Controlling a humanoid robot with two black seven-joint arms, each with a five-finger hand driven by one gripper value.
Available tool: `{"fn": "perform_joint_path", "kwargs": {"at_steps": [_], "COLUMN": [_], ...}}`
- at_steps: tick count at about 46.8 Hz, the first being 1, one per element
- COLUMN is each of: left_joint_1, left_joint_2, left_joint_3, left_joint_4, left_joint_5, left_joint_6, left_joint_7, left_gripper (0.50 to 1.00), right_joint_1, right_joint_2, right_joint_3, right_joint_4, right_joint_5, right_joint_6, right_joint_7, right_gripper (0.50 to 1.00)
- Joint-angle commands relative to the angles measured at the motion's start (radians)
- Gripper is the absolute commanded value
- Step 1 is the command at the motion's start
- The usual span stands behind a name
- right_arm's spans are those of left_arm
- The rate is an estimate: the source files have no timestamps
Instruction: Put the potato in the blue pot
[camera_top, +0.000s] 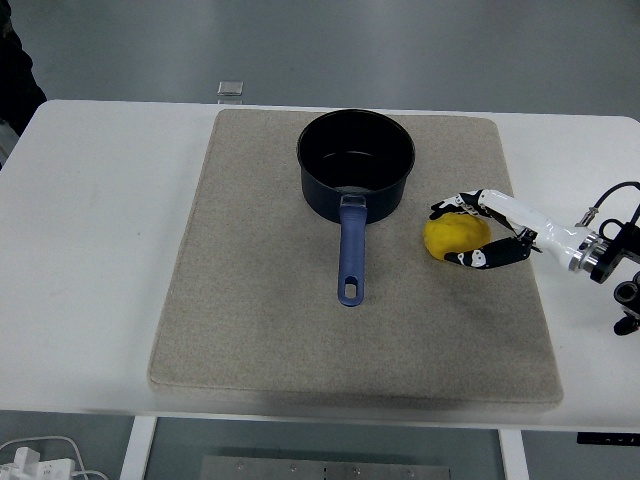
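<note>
- The potato (456, 238), yellow and rounded, lies on the beige mat (250, 290), just right of the blue pot (355, 177) and apart from it.
- The blue pot stands upright at the mat's far middle, its dark inside holding nothing, and its blue handle (350, 255) points toward the table's near edge.
- The right hand (490, 230) reaches in from the right edge at the potato's level.
- Its fingers (452, 208) are curved around the potato: some lie over its far side, while another sits against its near right side.
- Whether they already press on the potato or only cup it, I cannot tell.
- The mat covers most of the white table (90, 250).
- A small pale square object (231, 88) sits by the table's far edge.
</note>
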Motion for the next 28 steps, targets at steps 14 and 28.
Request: {"fn": "perform_joint_path", "kwargs": {"at_steps": [14,28], "left_joint_1": [-0.001,-0.001], "left_joint_2": [0.0,0.0], "left_joint_3": [0.0,0.0], "left_joint_4": [-0.002,0.0], "left_joint_5": [0.0,0.0], "left_joint_6": [0.001,-0.001], "left_joint_7": [0.0,0.0], "left_gripper": [0.999,0.999], "right_joint_1": [-0.001,0.003], "right_joint_2": [0.002,0.002], "right_joint_3": [0.002,0.008], "right_joint_4": [-0.003,-0.003], "right_joint_5": [0.001,0.002], "right_joint_6": [-0.003,-0.02], "right_joint_7": [-0.005,-0.009], "right_gripper": [0.5,0.5]}}
